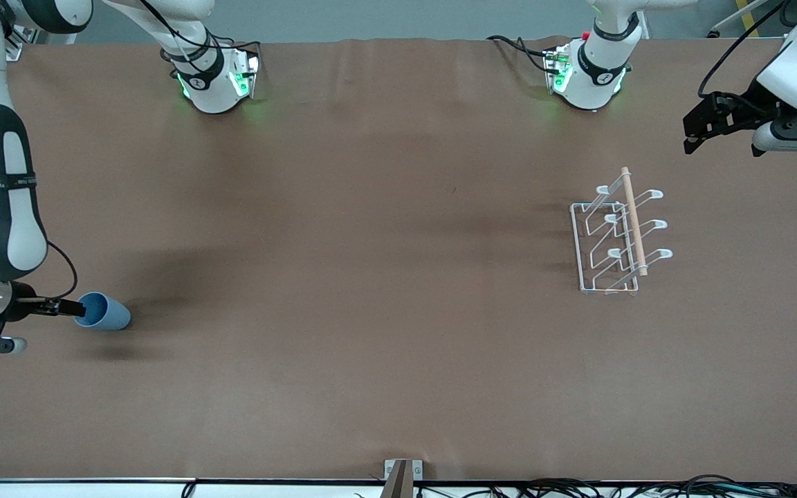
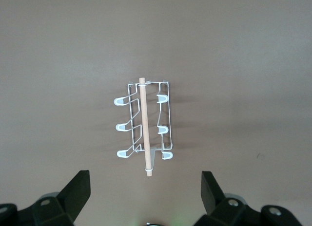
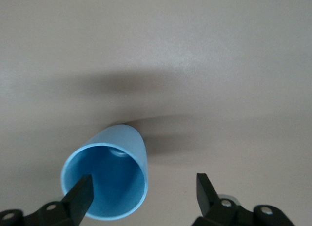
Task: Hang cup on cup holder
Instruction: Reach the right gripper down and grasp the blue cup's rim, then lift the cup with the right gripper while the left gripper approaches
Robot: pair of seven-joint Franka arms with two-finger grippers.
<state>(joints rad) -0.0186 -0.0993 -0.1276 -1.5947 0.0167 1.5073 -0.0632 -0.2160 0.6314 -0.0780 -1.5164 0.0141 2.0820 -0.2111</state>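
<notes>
One cup, light blue, stands upright at the right arm's end of the table, well apart from the cup holder. The right gripper is spread, one finger inside the mouth and one outside, gripping nothing yet. The left gripper waits released above the holder. Risk: closing may push the smooth cup and tip it over. I see no readable writing.

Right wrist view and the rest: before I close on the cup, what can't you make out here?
- Cup in the right wrist view: one finger of the right gripper hides part of it, so contact is unclear.
- Cup in the front view: whether it rests on the table.
- Cup holder, front view: prong tips too small to judge.
</notes>
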